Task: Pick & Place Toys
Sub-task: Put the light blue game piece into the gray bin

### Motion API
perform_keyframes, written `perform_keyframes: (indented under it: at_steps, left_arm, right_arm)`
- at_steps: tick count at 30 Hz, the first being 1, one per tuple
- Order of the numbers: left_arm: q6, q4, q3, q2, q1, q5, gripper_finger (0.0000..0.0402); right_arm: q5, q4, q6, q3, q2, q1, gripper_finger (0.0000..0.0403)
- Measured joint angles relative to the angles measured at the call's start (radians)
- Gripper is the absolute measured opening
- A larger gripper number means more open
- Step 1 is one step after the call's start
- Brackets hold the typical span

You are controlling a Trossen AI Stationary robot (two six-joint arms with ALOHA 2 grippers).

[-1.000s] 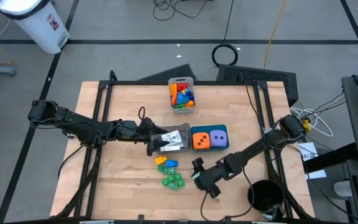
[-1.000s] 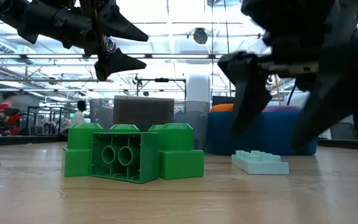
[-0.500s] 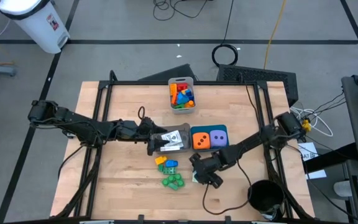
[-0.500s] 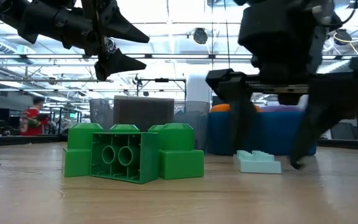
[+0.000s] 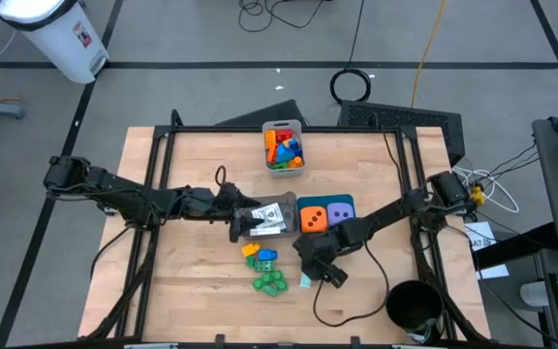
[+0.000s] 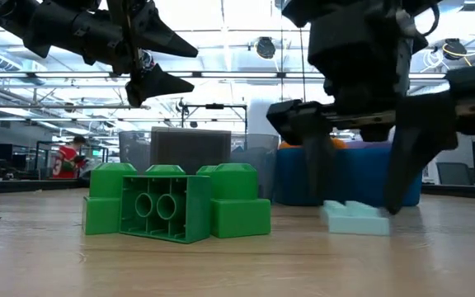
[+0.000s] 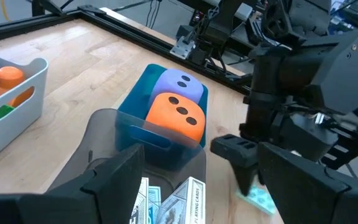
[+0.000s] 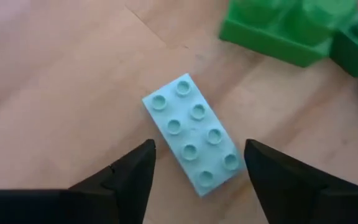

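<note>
two dark, slender jointed arms carry thin black cables. each ends in matte black, wedge-shaped fingers.

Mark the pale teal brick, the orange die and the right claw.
Pale teal brick [image 8: 194, 134]: right wrist view, middle of its studded top.
Orange die [image 7: 176, 116]: left wrist view, its dotted face.
Right claw [image 6: 355, 177]: low view, gap between its fingertips.

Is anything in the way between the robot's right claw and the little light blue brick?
Nothing visible is. The right tool hangs open right above the pale blue brick, one finger on each side, only bare table around it. The green bricks sit off to one side.
</note>
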Motion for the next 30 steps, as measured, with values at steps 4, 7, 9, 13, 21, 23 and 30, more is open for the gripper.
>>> perform_keyframes:
  at_steps: [4, 7, 9, 13, 21, 23, 30]
  left_arm:
    - [0.007, 0.0, 0.0, 0.0, 0.0, 0.0, 0.0319]
    - [0.007, 0.0, 0.0, 0.0, 0.0, 0.0, 0.0319]
    - [0.007, 0.0, 0.0, 0.0, 0.0, 0.0, 0.0319]
    - [0.006, 0.0, 0.0, 0.0, 0.0, 0.0, 0.0319]
    - [0.002, 0.004, 0.0, 0.0, 0.0, -0.026, 0.0319]
    - [0.001, 0.006, 0.0, 0.0, 0.0, -0.026, 0.0319]
    - [-0.03, 0.055, 0.0, 0.0, 0.0, -0.027, 0.0319]
  right_arm:
    - [-0.013, 0.017, -0.003, -0.015, 0.031, -0.002, 0.0214]
    - [-0.01, 0.063, -0.004, -0.036, 0.051, -0.003, 0.0196]
    - [-0.005, 0.103, 0.018, -0.059, 0.056, -0.003, 0.0185]
    - [0.032, 0.132, 0.068, -0.081, 0.052, -0.002, 0.0162]
    - [0.046, 0.152, 0.14, -0.09, -0.004, 0.009, 0.0132]
    - [0.049, 0.138, 0.144, -0.093, -0.038, 0.015, 0.0131]
    - [0.221, 0.127, 0.134, -0.091, -0.195, 0.057, 0.0131]
